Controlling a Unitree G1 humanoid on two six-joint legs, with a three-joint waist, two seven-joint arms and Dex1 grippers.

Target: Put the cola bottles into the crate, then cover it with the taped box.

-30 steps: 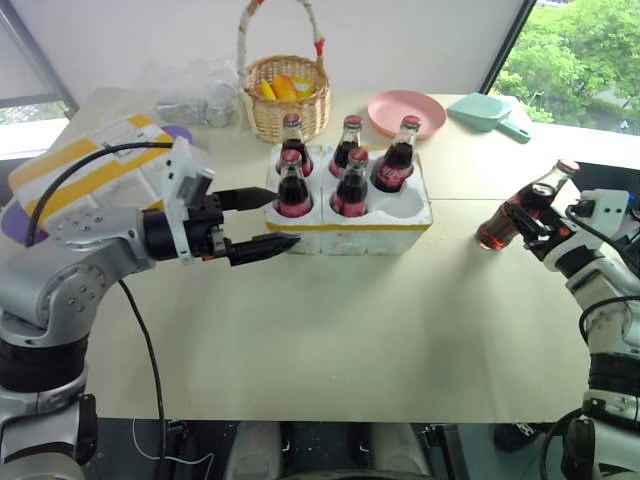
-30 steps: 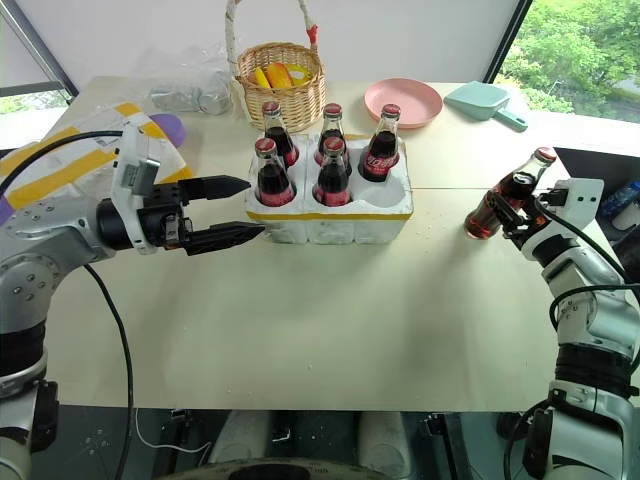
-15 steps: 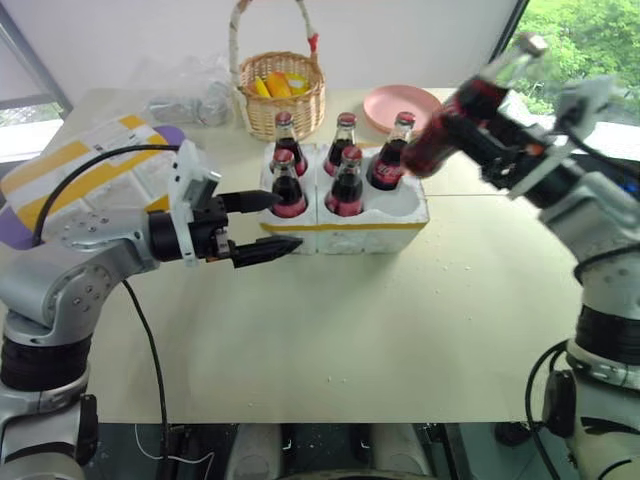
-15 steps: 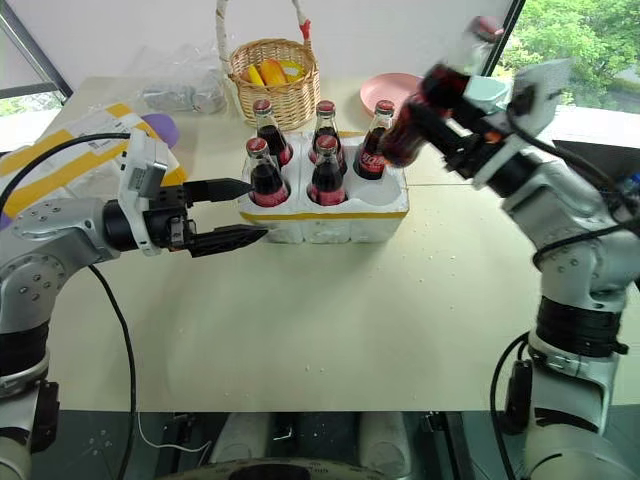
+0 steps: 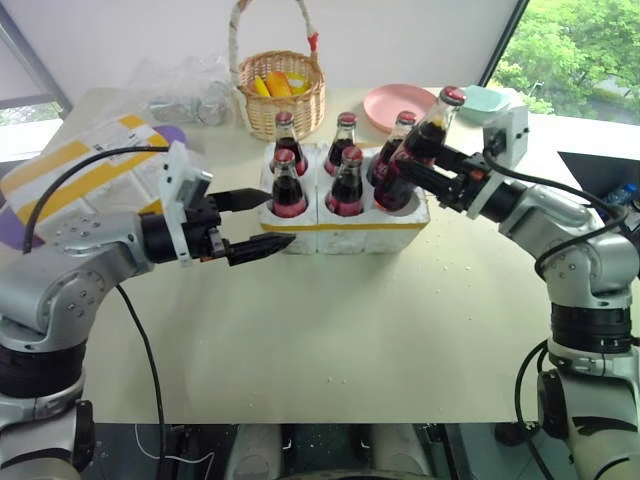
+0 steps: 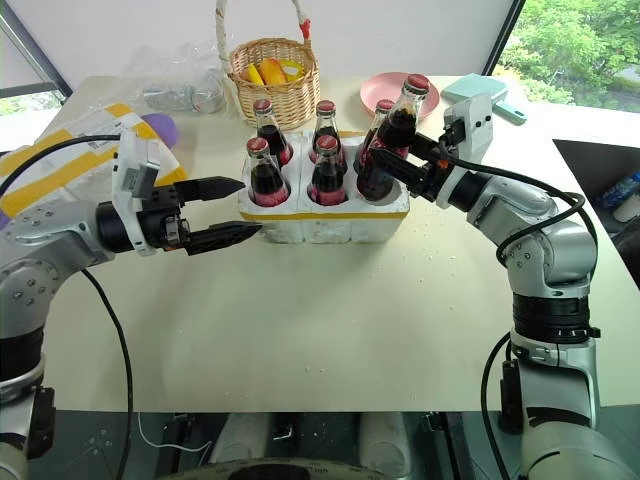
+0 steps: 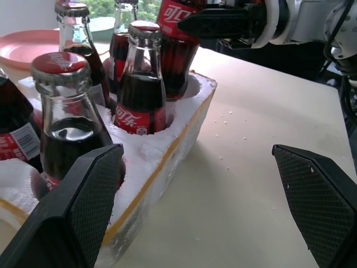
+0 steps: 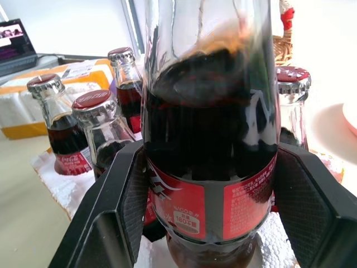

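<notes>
Left eye view is showing the beige tabletop [image 5: 330,330] lying bare along its near edge. Further in on the left, the left gripper [image 5: 268,220] is hovering with its two black fingers spread wide and holding nothing, its tips pointing at the near-left corner of the crate [image 5: 345,226], a white styrofoam block with round wells and a yellow tape band along its upper edge. Five small glass cola bottles with red caps [image 5: 290,185] are standing upright in the wells. At the crate's near-right corner, the right gripper [image 5: 412,172] is clamping a sixth cola bottle [image 5: 415,150] around its labelled body, and the bottle is tilting, its cap leaning far and right while its base is sitting at the mouth of the near-right well. Right wrist view is showing black fingers [image 8: 120,201] pressing both sides of that bottle's red-and-white label.

Left of the crate, behind the left arm, the taped box [image 5: 85,170] of white foam wrapped in wide yellow bands is lying on the table. Farther back, a wicker basket [image 5: 285,95] holding yellow items is standing behind the crate, a pink round plate [image 5: 385,103] is resting to its right, a pale green dustpan [image 5: 487,99] is lying beyond that, and crumpled clear plastic [image 5: 185,95] is sitting to the basket's left.
</notes>
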